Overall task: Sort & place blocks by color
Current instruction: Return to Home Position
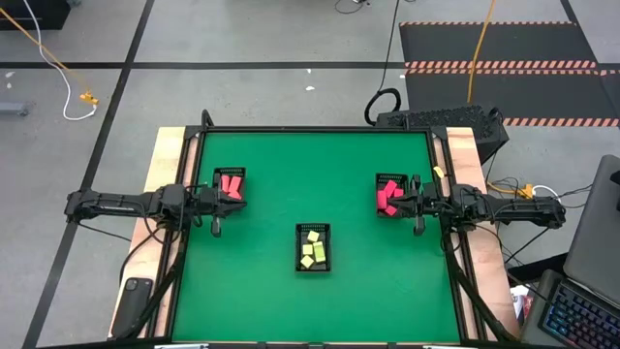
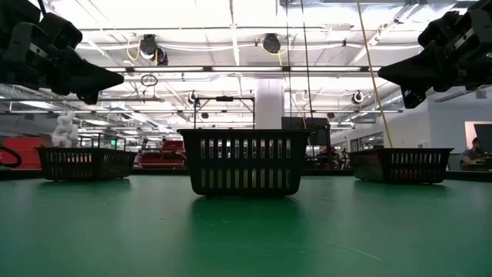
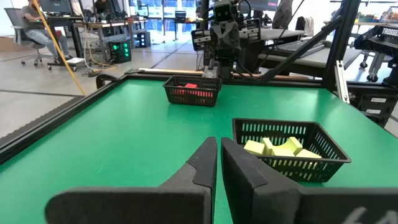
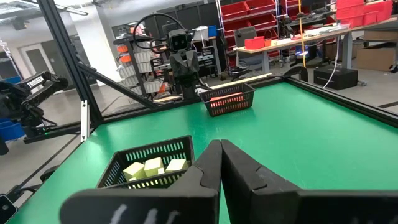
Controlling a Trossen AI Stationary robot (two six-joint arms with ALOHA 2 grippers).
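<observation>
Three black slotted trays stand on the green table. The left tray (image 1: pixel 230 181) holds salmon-red blocks (image 1: pixel 231 184). The right tray (image 1: pixel 391 194) holds pink-red blocks (image 1: pixel 387 197). The middle tray (image 1: pixel 312 247), nearer the near edge, holds pale yellow blocks (image 1: pixel 312 250). My left gripper (image 1: pixel 240 199) hovers at the left tray's inner side, shut and empty (image 3: pixel 218 149). My right gripper (image 1: pixel 392 204) hovers over the right tray, also shut and empty (image 4: pixel 219 148). In the low view both grippers (image 2: pixel 104 77) (image 2: pixel 392 73) hang well above the table.
Open green table (image 1: pixel 310 165) lies between the trays and toward the far edge. A raised black rim (image 1: pixel 315 129) borders the table. A dark object (image 1: pixel 136 291) lies on the wooden strip at the near left. A person sits in the room beyond (image 3: pixel 37 31).
</observation>
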